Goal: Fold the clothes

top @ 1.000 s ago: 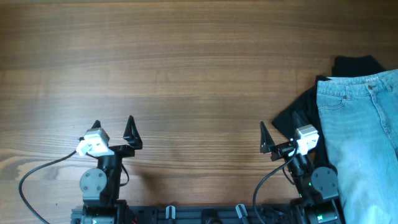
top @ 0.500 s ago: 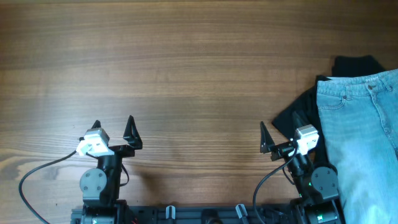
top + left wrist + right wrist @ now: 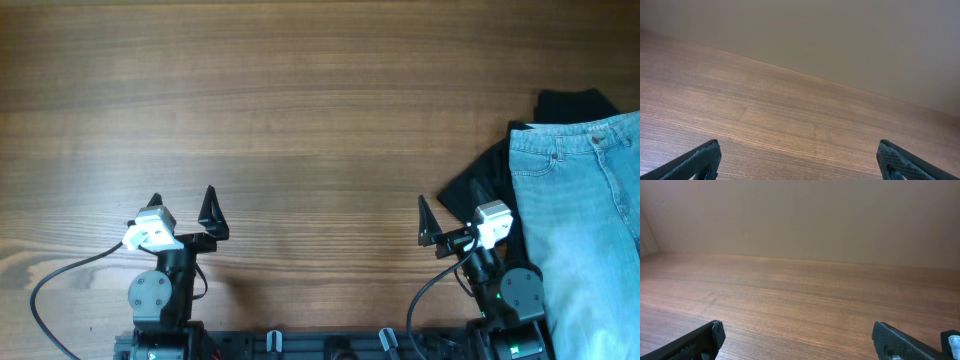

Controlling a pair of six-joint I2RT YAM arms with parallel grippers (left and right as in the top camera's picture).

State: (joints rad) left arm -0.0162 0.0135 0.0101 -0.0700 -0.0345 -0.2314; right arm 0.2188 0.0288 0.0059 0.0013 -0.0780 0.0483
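Nothing is being shifted between the earlier overhead frames and the present one: both arms, both garments and the cable are being shown in the same places as a second ago.

At the lower left of the overhead frame the left gripper (image 3: 181,196) is being held with its fingers spread apart and nothing between them, over bare wood of the bench (image 3: 300,100). In the left wrist view the same gripper (image 3: 797,152) is being seen with its two dark fingertips at the bottom corners of the frame, and only wood grain and a plain wall (image 3: 840,35) are being shown between and beyond them.

At the lower right of centre the right gripper (image 3: 448,208) is likewise being held spread and empty, just beside the left edge of the black garment (image 3: 478,180). Its wrist view is showing the gripper (image 3: 796,332) wide apart above bare bench.

The denim shorts (image 3: 575,230) are being shown at the right edge of the overhead frame, waistband towards the top and legs running down to the bottom edge, lying on top of the black garment, which is being left visible above and to the left of them. A black cable (image 3: 60,280) is being looped at the lower left.
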